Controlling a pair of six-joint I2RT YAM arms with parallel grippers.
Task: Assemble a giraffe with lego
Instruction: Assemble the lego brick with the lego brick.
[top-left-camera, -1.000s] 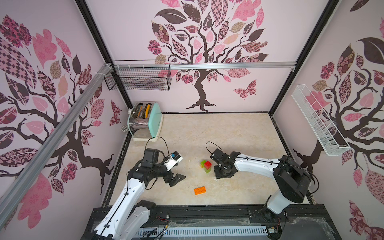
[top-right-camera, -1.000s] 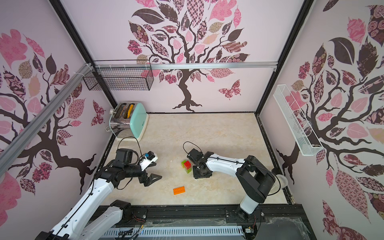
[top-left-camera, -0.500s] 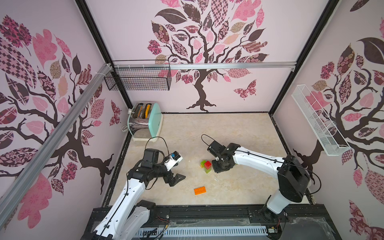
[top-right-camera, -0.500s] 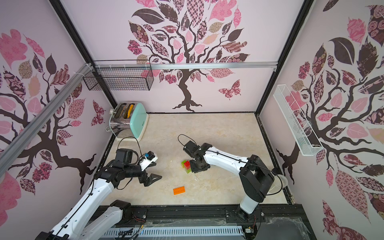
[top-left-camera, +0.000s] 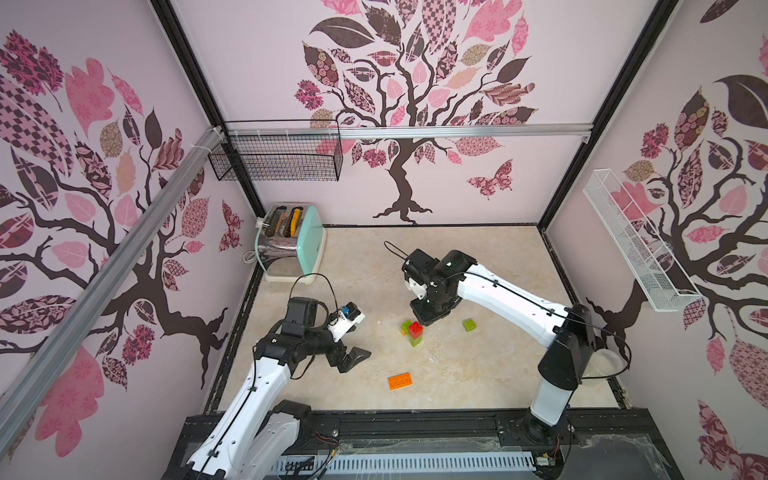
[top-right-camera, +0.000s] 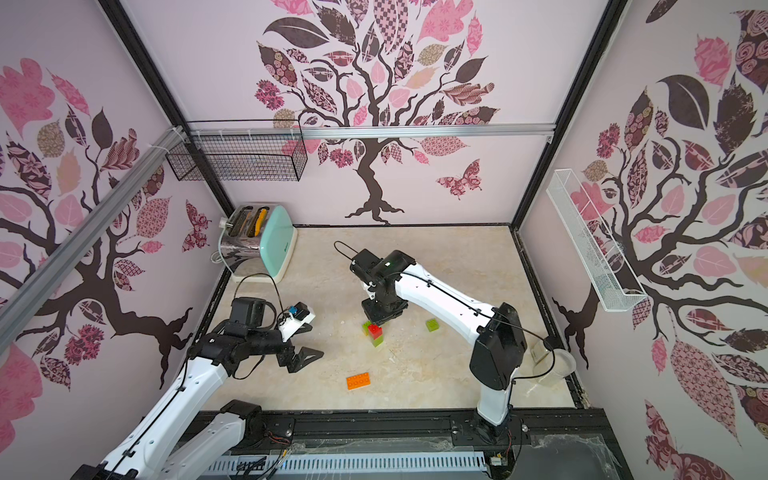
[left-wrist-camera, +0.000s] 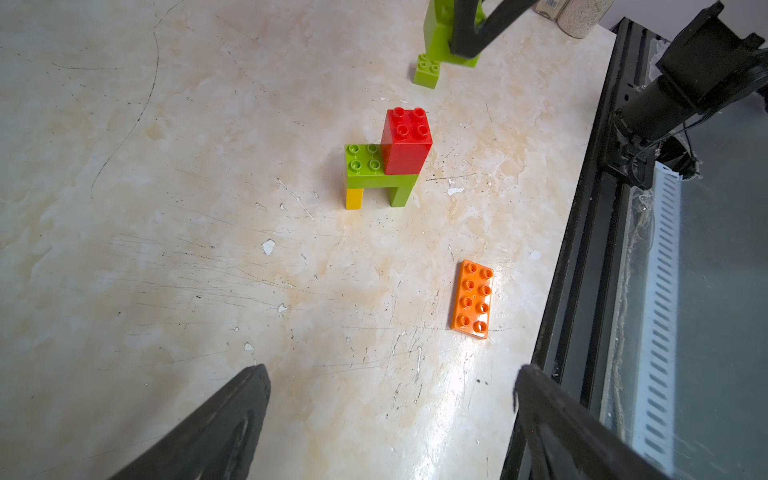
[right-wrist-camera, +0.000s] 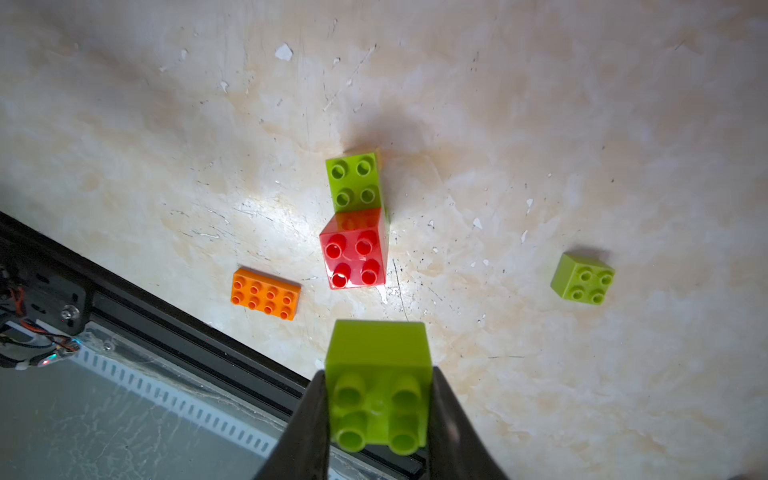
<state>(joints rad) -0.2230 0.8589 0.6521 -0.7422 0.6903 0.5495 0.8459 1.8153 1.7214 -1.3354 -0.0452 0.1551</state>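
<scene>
Half-built giraffe mid-bench, right claw beside it holding a brick.
The giraffe (top-left-camera: 412, 332), a red brick on a lime body, stands mid-bench (top-left-camera: 365, 257); the left wrist view shows its yellow and lime legs. The right claw (right-wrist-camera: 376, 374) is clamped on a lime brick (right-wrist-camera: 378, 353), unseen in the top views. A loose lime brick (top-left-camera: 469, 324) lies near, and the orange brick (top-left-camera: 400, 381) lies nearer the front edge. The left claw (left-wrist-camera: 390, 374) hangs wide apart over bare bench.

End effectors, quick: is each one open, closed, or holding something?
The left end effector: open, empty.
The right end effector: closed on a lime green brick.
</scene>
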